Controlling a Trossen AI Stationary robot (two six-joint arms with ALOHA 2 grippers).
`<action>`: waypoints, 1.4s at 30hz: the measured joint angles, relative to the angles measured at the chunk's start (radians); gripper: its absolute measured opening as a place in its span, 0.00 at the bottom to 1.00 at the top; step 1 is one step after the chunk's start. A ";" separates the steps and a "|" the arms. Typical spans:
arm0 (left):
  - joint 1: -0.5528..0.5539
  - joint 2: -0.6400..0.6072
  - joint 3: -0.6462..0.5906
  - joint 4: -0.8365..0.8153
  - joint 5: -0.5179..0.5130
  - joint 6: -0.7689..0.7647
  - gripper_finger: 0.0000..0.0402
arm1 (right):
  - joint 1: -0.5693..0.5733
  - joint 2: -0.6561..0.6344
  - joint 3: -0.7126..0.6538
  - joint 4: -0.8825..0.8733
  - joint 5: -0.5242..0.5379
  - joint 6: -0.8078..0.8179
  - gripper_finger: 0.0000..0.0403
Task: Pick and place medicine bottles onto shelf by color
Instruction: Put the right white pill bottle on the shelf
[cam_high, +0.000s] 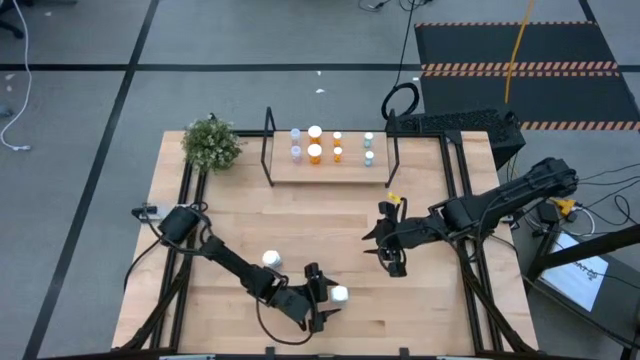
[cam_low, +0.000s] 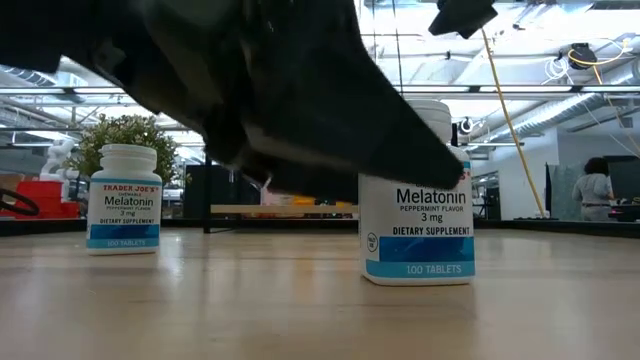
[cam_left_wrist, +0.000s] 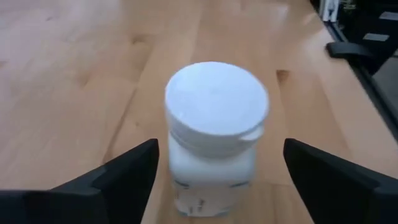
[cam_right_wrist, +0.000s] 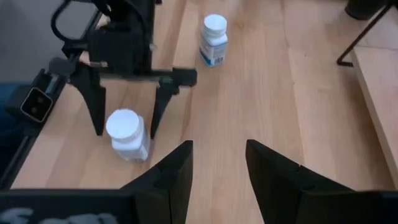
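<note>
Two white melatonin bottles stand upright on the light-wood table near its front edge, while eight smaller bottles line the shelf (cam_high: 330, 170) at the back edge. The shelf is a low pale board with a thin black frame upright at each end. On it, in the overhead view, the bottles sit in four pairs: two pale blue (cam_high: 296, 142) nearest the left frame, two larger orange ones with white caps (cam_high: 315, 142), two small orange ones (cam_high: 337, 145), and two pale greenish ones (cam_high: 368, 147) nearest the right frame.

The nearer white bottle (cam_left_wrist: 214, 137) stands close to the table's front edge, about midway along it, between the fingers of the left gripper (cam_high: 325, 297), whose jaws are spread wide on either side of it without touching. It has a broad white screw cap, a white body and a blue band at the foot; the low view shows its label reading "Melatonin, 3 mg, 100 tablets". The second white bottle (cam_high: 271, 259), with the same label, stands to the left of the first, a little farther from the front edge and beside the left arm.

The right gripper (cam_high: 385, 240) hangs over the bare middle of the table, toward the right edge, fingers partly apart and holding nothing. A potted green plant (cam_high: 212, 145) sits at the back left corner.
</note>
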 joint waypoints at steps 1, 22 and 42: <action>0.006 0.007 0.000 0.009 0.000 0.000 0.84 | -0.002 0.008 0.000 0.012 0.000 -0.002 0.36; 0.089 0.010 0.000 -0.053 -0.009 0.064 0.41 | -0.021 0.062 0.000 0.061 0.022 0.038 0.36; 0.071 0.026 0.000 -0.087 -0.050 -0.033 0.68 | -0.028 0.129 0.000 0.104 -0.035 0.042 0.36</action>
